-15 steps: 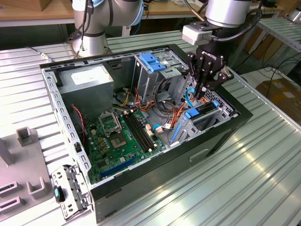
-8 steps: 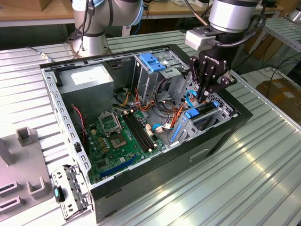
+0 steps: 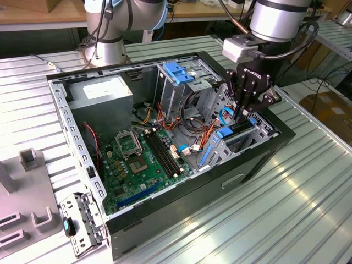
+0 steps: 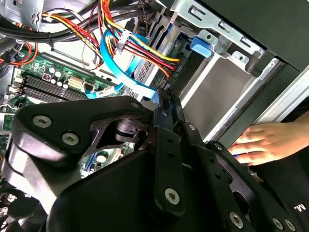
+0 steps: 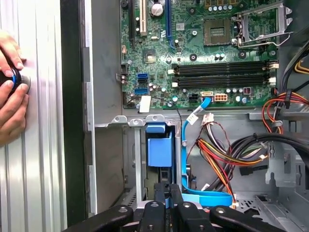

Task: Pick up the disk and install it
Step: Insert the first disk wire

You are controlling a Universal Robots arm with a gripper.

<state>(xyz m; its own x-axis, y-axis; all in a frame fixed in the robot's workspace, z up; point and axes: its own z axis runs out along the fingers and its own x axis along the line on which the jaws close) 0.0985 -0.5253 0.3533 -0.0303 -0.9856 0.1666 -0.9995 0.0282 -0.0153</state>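
The open computer case (image 3: 165,220) is seen lying on the ribbed metal tabletop (image 3: 286,209), with a green motherboard (image 3: 143,159), bundled wires (image 4: 140,46) and a blue-latched drive cage (image 3: 181,77) held inside. The disk (image 3: 234,132), dark and framed by bright blue rails, is seated in the drive bay at the case's front corner. It is pinched at its upper edge by the jaws of the gripper (image 3: 246,113). A hand (image 5: 12,87) is rested on the tabletop outside the case.

- Arm (image 3: 278,19): silver-grey cylindrical segments, black cables alongside.
- End effector (image 3: 246,113): black linkage fingers, silver screw heads, white lettering on housing.
- White camera block (image 3: 240,48) at the wrist.
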